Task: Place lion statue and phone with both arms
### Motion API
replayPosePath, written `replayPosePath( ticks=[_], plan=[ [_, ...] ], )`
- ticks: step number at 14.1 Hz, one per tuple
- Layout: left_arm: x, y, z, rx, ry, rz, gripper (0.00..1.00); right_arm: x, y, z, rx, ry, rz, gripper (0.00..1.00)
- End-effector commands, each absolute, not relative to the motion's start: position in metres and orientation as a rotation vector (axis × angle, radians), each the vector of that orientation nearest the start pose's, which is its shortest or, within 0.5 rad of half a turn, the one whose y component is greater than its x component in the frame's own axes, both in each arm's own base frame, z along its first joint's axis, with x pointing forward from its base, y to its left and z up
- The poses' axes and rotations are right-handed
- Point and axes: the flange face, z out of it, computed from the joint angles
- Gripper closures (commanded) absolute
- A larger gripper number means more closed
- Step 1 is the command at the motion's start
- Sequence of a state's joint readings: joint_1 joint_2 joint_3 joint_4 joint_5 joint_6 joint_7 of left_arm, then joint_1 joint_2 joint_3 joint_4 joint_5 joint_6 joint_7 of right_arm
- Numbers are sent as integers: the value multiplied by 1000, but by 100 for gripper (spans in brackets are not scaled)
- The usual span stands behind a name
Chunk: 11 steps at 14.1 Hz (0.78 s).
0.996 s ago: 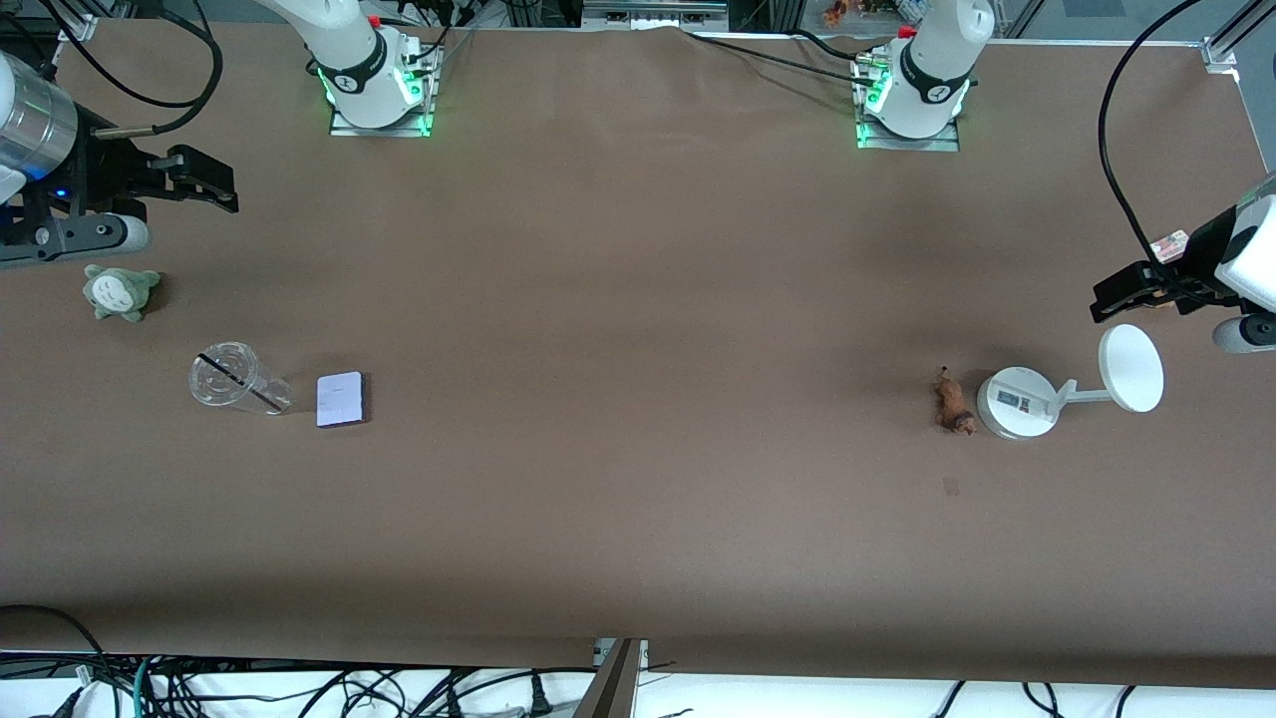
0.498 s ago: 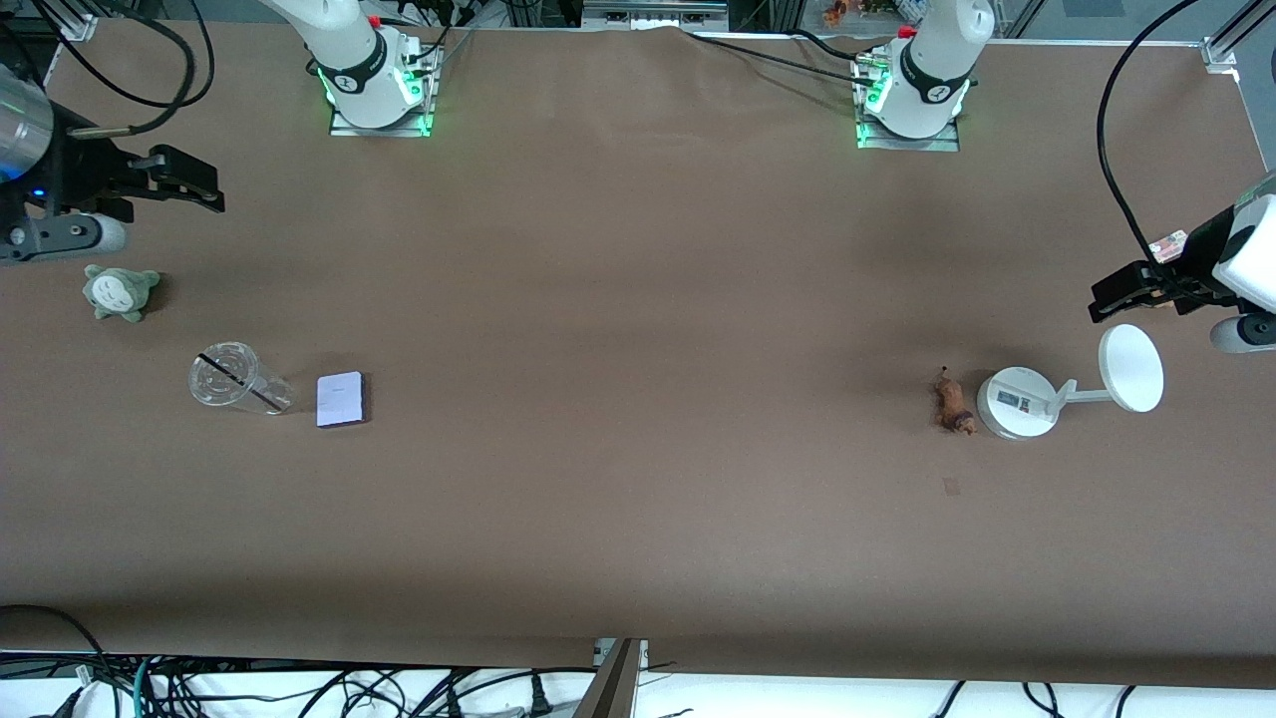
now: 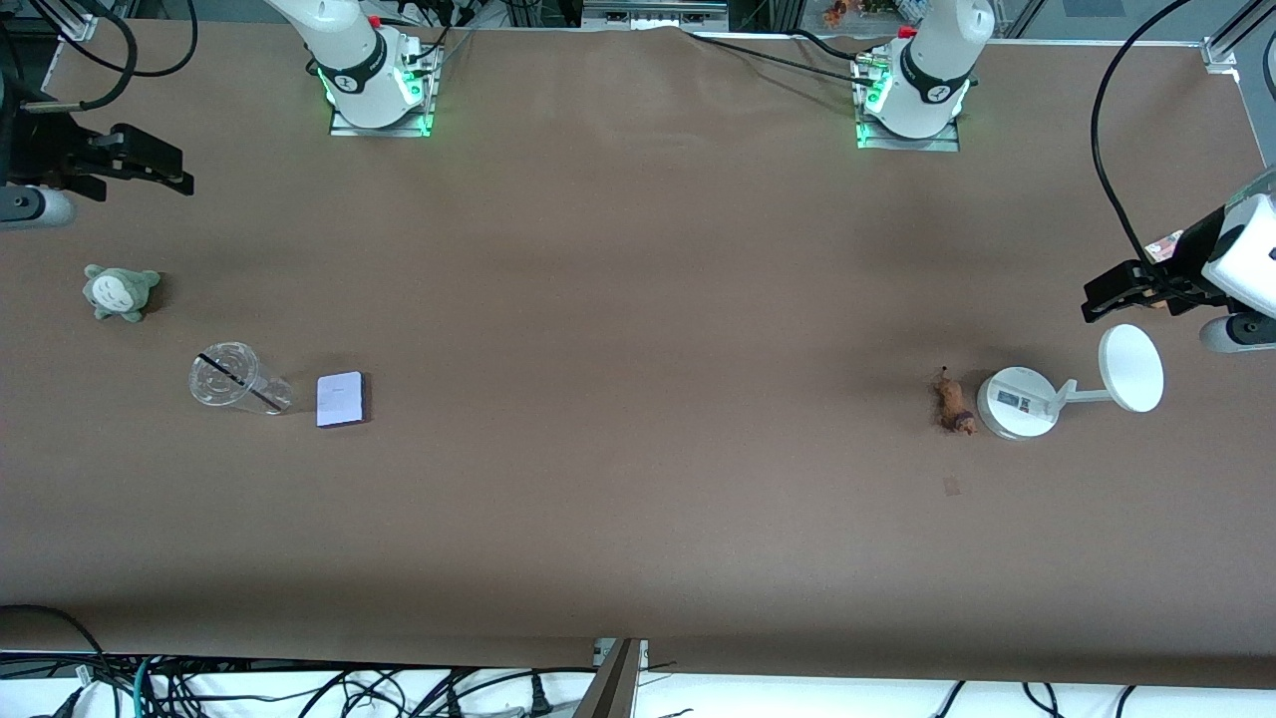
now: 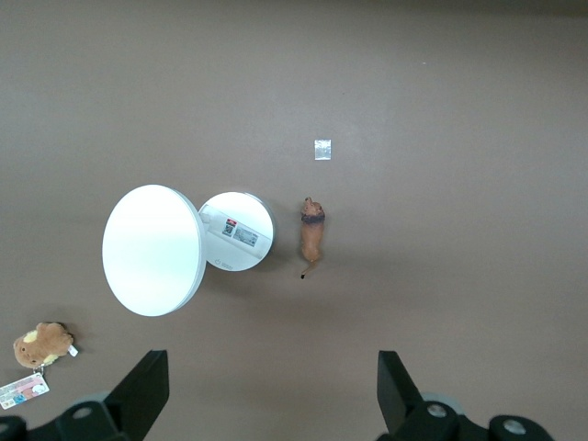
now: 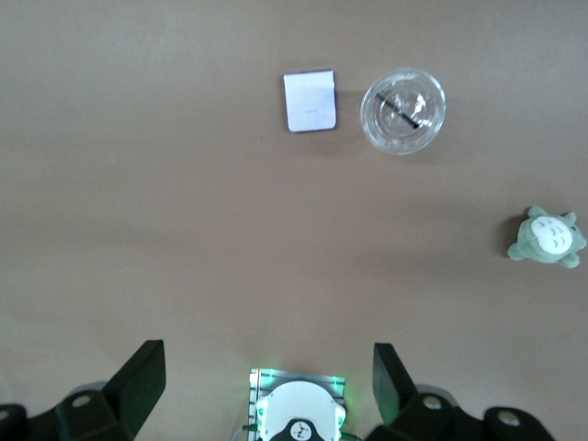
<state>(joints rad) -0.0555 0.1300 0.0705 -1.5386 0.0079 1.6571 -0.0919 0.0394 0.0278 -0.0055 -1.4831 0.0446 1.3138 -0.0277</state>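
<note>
Lion statue (image 3: 954, 402) and phone (image 3: 341, 399) lie untouched — both grippers' jaws wide open, empty.

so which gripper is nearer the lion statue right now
Left. The left gripper hangs open above the table by the white stand, beside the lion statue; the right gripper is open at the table's right-arm end.

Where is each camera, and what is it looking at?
Front view: high across the table, facing both arm bases; shows left claw and right claw.
Left wrist view: looks down on lion and stand; its open claw fingers show.
Right wrist view: looks down on phone and cup; open fingers show.
Front shares all four.
</note>
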Motion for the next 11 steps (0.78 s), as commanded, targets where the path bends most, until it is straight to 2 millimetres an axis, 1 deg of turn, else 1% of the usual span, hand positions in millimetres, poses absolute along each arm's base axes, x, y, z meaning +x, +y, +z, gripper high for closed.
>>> replayPosePath(
  ticks=[1, 6, 11],
  plan=[
    [605, 4, 577, -3141, -148, 4, 0, 534, 28, 622, -3088, -122, 357, 0],
    [605, 2, 577, -3142, -143, 7, 0, 535, 31, 619, -3081, -123, 364, 0],
    [604, 2, 578, -3142, -143, 5, 0, 536, 30, 619, -3080, -126, 362, 0]
  ],
)
